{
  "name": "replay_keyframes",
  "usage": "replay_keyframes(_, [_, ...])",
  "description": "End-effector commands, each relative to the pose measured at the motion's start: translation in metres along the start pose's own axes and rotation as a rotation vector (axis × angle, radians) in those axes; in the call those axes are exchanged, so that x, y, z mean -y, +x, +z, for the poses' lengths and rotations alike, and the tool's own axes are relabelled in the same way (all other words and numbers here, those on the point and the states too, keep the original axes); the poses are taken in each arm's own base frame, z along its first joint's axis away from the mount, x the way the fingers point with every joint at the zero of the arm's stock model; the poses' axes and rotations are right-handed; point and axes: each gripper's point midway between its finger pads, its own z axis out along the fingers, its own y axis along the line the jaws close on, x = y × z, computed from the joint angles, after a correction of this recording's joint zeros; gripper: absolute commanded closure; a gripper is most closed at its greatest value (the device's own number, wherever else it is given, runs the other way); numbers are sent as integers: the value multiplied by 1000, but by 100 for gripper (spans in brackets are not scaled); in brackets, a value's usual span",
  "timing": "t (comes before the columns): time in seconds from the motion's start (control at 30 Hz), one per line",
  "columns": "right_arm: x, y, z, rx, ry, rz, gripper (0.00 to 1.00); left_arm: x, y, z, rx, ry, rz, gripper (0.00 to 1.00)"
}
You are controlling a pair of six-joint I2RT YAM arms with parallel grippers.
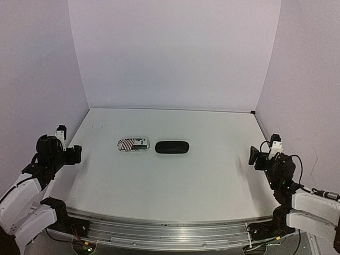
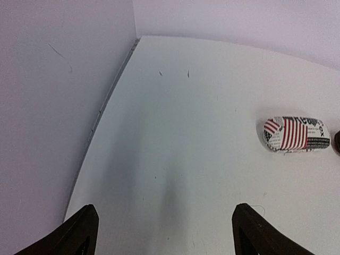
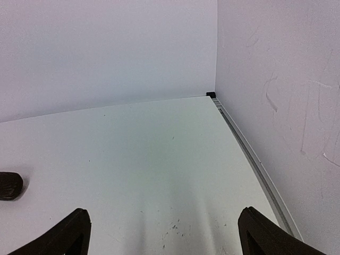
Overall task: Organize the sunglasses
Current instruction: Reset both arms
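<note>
No sunglasses show in any view. Two shut oval cases lie side by side mid-table: a white striped case (image 1: pixel 133 144) on the left, also at the right edge of the left wrist view as the striped case (image 2: pixel 296 134), and a black case (image 1: pixel 172 147) on the right, whose end shows as the black case (image 3: pixel 9 186). My left gripper (image 1: pixel 75 154) hovers at the table's left edge, open, with nothing between its fingers (image 2: pixel 79 234). Over by the right edge, my right gripper (image 1: pixel 255 158) is open and empty too, fingers (image 3: pixel 71 234) wide apart.
White walls close in the table at the back and both sides. The table's far right corner (image 3: pixel 211 95) has a small black piece. A metal rail (image 1: pixel 170 228) runs along the near edge between the arm bases.
</note>
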Motion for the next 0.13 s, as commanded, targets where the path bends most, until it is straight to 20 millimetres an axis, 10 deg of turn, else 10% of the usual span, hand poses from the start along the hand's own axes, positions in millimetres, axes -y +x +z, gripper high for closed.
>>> replay_keyframes(0.0, [0, -14, -4, 100, -12, 25, 2, -1, -50, -14, 284, 22, -112, 16])
replay_keyframes(0.1, [-3, -14, -5, 110, -36, 21, 2, 0, -39, -10, 283, 29, -133, 12])
